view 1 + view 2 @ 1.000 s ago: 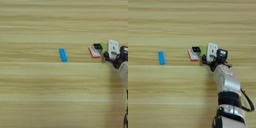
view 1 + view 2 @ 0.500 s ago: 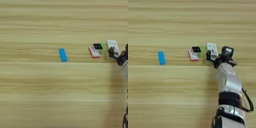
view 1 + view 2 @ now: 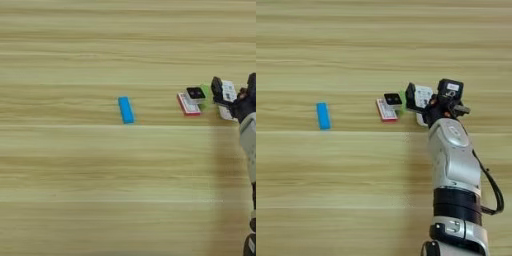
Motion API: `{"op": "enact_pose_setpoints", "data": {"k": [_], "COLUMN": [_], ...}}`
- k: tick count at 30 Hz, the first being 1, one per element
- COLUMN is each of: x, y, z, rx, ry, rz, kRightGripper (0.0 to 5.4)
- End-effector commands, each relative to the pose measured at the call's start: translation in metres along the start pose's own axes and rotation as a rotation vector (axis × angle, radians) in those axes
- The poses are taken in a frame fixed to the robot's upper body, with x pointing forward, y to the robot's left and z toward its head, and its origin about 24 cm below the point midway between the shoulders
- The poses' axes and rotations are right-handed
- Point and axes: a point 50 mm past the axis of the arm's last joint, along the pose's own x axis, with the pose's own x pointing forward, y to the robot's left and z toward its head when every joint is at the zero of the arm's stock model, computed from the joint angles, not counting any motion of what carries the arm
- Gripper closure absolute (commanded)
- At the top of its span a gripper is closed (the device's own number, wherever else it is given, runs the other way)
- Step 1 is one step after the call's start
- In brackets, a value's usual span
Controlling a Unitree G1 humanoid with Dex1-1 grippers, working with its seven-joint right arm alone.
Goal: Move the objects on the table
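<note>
End effector open at white remote (beside packet); blue bar apart

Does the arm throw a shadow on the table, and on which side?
Right eye view: a faint, soft shadow lies on the table left of the silver forearm, which carries a pale highlight. Left eye view: the same dim band shows, though the picture edge cuts off most of the forearm.
</note>
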Motion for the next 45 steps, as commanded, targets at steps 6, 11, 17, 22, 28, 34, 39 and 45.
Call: {"op": "enact_pose_setpoints", "data": {"k": [6,11,17,22,28,34,39,45], "x": [0.008,0.016,0.023,0.027,0.027,0.028,0.028,0.029], "y": [0.033,0.041,0.041,0.038,0.039,0.039,0.040,0.039], "z": [0.032,0.026,0.017,0.010,0.007,0.004,0.002,-0.001], "rx": [-0.073,-0.093,-0.099,-0.109,-0.114,-0.118,-0.118,-0.123], "ry": [-0.097,-0.071,-0.028,0.017,0.029,0.042,0.049,0.069], "rz": [0.168,0.195,0.194,0.164,0.177,0.187,0.189,0.186], "kRightGripper": [0.02,0.02,0.02,0.02,0.02,0.02,0.02,0.02]}}
